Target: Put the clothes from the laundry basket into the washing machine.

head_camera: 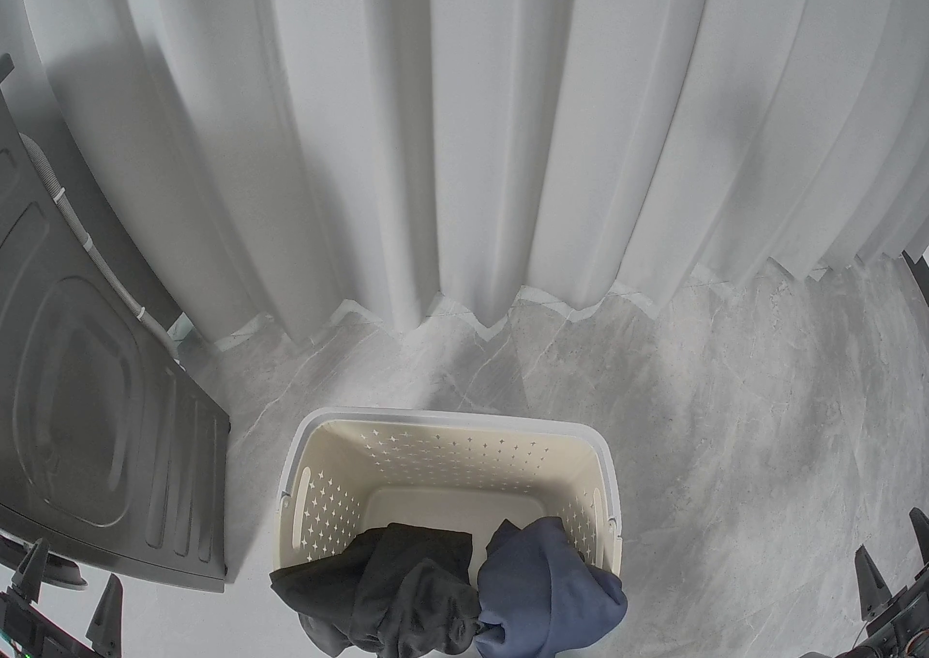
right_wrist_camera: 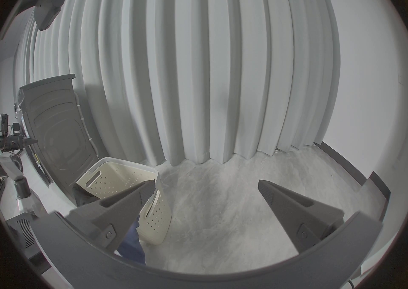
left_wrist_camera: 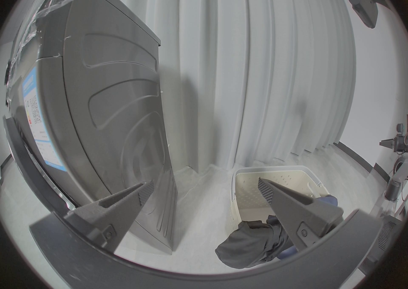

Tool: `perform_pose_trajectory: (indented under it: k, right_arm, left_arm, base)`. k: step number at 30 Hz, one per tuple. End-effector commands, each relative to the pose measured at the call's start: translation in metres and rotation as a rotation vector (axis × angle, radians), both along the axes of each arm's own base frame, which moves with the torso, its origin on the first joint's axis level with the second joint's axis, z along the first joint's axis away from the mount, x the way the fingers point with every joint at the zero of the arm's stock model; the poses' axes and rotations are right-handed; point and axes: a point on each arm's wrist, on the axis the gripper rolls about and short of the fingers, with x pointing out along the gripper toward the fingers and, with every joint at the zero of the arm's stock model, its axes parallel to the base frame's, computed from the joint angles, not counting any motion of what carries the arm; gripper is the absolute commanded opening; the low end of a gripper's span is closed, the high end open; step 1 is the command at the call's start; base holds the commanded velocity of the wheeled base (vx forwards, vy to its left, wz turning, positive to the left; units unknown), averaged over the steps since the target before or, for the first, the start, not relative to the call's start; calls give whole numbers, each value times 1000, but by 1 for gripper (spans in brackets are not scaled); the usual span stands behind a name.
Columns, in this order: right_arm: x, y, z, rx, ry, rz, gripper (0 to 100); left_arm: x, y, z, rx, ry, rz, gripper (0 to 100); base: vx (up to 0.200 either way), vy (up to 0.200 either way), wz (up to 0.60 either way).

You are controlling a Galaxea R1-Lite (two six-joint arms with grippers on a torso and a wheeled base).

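Presently 1 cream perforated plastic laundry basket (head_camera: 445, 418) holds 1 black garment (head_camera: 397, 587), 1 navy garment (head_camera: 542, 583); 1 grey washing machine (head_camera: 87, 437) nearby; left tool (left_wrist_camera: 204, 183), right tool (right_wrist_camera: 205, 183) spread.

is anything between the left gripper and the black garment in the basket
Nothing visible: the open left gripper sits beside the laundry basket, and the black garment drapes over its near rim.

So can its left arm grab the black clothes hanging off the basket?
Probably yes. The black garment drapes uncovered over the near rim of the laundry basket, and the left arm sits beside it, jaws open, only floor between.
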Motion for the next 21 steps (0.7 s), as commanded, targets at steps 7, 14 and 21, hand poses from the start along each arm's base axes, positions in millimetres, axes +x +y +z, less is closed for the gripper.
perform_pose_trajectory:
  k: [7,14,21]
  right_arm:
    - [1,0,-5,0,11,0,100]
    - [1,0,-5,0,11,0,100]
    - [1,0,-5,0,11,0,100]
  left_arm:
    - [0,0,-5,0,1,1,100]
    - [0,0,-5,-3,1,1,100]
    - [0,0,-5,-1,1,1,100]
  base:
    - [0,0,0]
    - [57,0,0]
    - [114,0,0]
